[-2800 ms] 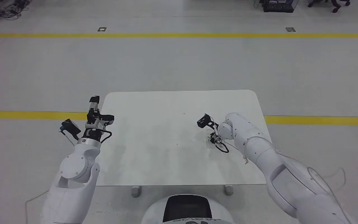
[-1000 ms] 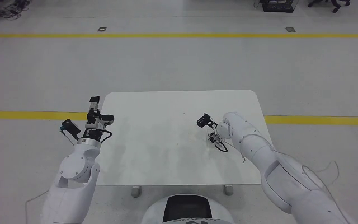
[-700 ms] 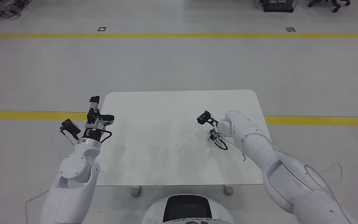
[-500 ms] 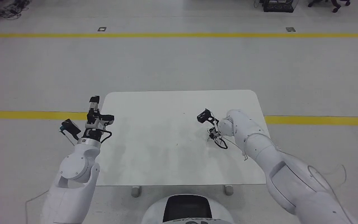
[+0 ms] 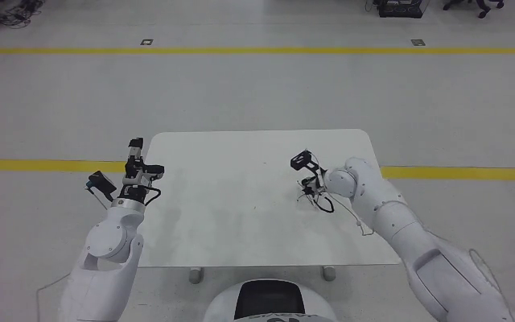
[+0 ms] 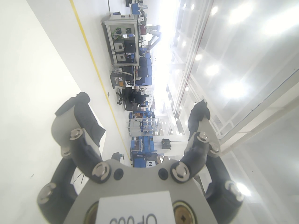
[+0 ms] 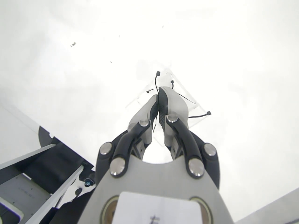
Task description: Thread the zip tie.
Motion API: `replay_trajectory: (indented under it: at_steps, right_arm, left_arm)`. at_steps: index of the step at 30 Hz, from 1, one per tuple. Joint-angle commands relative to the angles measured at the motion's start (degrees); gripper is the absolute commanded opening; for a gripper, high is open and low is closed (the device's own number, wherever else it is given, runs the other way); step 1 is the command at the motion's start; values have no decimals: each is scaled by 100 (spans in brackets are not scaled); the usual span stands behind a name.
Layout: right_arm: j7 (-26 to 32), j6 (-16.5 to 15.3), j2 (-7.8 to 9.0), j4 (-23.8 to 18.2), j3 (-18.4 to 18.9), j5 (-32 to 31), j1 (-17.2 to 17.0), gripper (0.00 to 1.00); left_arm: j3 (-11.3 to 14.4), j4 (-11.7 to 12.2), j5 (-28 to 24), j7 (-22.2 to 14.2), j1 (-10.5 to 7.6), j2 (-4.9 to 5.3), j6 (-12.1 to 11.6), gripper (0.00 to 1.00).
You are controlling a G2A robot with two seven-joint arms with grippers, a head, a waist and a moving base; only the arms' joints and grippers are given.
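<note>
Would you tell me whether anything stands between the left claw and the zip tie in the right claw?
Nothing visible does: only bare white table lies between the open left claw and the zip tie.

Zip ties (image 7: 158, 72) on what may be a tray (image 7: 144, 94), table's (image 5: 241, 193) right side.

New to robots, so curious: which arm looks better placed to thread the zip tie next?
Probably the right: the right claw is shut on a black zip tie; the left claw is open at the table edge.
</note>
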Motion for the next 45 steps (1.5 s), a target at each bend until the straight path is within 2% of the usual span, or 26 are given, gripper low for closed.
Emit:
replay_trajectory:
  at_steps: [1, 5, 7, 17, 19, 24, 35, 40, 45]
  right_arm:
    - [5, 0, 181, -418, 186, 161, -207, 0]
    - [-65, 0, 525, -1145, 544, 739, -649, 0]
    - [-125, 0, 674, -1393, 675, 1255, -865, 0]
    - [-125, 0, 674, -1393, 675, 1255, -865, 0]
    - [-293, 0, 685, -1332, 763, 1420, -960, 0]
    - [-207, 0, 821, -1514, 1039, 2533, -1296, 0]
    - [236, 0, 1246, -2279, 1458, 4331, -2100, 0]
    - [770, 0, 1308, -2474, 1704, 5061, -2273, 0]
    - [1666, 0, 1229, -2431, 2106, 5812, -2351, 0]
  left_arm:
    - [0, 0, 0, 0, 0, 0, 0, 100]
    - [0, 0, 0, 0, 0, 0, 0, 100]
    - [0, 0, 0, 0, 0, 0, 0, 100]
    - [0, 0, 0, 0, 0, 0, 0, 100]
    - [0, 0, 0, 0, 0, 0, 0, 100]
    - [0, 0, 0, 0, 0, 0, 0, 100]
    - [0, 0, 0, 0, 0, 0, 0, 100]
    - [0, 0, 0, 0, 0, 0, 0, 100]
    - [0, 0, 0, 0, 0, 0, 0, 100]
